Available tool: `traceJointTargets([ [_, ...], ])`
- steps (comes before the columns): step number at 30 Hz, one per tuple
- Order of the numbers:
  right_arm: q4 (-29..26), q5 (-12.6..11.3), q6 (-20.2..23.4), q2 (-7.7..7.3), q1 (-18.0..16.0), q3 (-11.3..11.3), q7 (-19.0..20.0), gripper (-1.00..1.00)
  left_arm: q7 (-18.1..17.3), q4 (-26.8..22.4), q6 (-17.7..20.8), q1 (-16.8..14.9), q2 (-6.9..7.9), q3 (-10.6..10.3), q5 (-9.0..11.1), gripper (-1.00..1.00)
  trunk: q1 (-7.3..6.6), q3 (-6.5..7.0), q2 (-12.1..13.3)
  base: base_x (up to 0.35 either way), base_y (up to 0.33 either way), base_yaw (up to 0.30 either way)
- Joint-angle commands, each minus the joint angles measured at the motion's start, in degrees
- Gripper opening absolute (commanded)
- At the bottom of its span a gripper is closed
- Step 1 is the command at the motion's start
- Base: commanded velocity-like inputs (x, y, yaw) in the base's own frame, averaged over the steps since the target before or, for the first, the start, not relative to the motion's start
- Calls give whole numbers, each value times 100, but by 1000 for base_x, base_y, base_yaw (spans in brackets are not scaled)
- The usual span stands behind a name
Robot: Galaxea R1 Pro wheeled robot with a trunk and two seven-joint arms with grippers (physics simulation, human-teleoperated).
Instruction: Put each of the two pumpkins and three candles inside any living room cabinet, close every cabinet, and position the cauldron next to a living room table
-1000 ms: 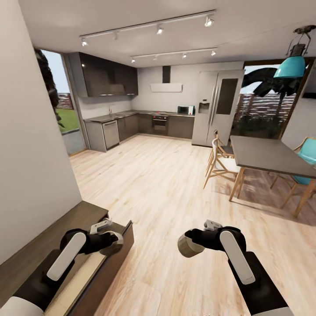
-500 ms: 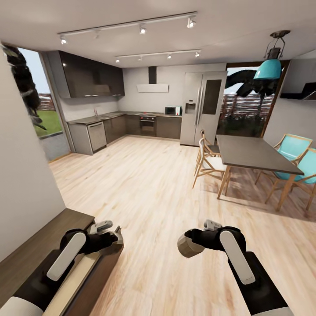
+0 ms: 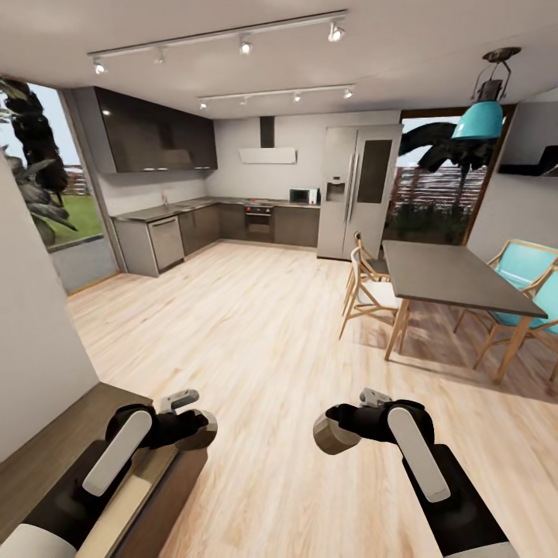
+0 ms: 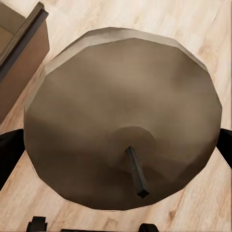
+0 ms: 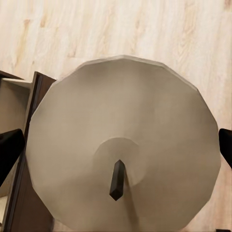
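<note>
- My left gripper (image 3: 200, 428) is pinching a candle (image 4: 123, 118), low left in the head view. Wrist cam looks straight down onto its flat top: stubby faceted cylinder, matte beige-brown, short dark wick near the middle. Dark fingers (image 4: 8, 154) flank its sides.
- Right gripper (image 3: 332, 434) is clamped on a second candle (image 5: 123, 145), low centre-right. Same shape, paler cream, stubby wick, finger (image 5: 9, 147) at its side.
- The relation that matters: the cabinet (image 3: 54, 442), dark-brown wood, sits in the bottom-left corner, right under my left arm. It looks open, pale interior showing. So the left candle is nearer; the right one has to cross leftward.
- Both candles point their long axis away from the wrists.
- Light wood plank floor (image 3: 256, 341) everywhere else, smooth.
- Pumpkins, cauldron: haven't spotted them here.
</note>
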Motion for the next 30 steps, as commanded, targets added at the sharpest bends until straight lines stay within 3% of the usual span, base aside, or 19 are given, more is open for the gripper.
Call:
traceJointTargets([
  [1,-6,-75,-2,-5,-7,11,-60,-100,63,-7,-2,-7,5,-13,54,-100,6,-12,-12,308,-36,0],
  [30,3,-75,-2,-5,-7,11,-68,-100,63,-7,-2,-7,5,-13,40,-100,6,-12,-12,318,-2,5],
])
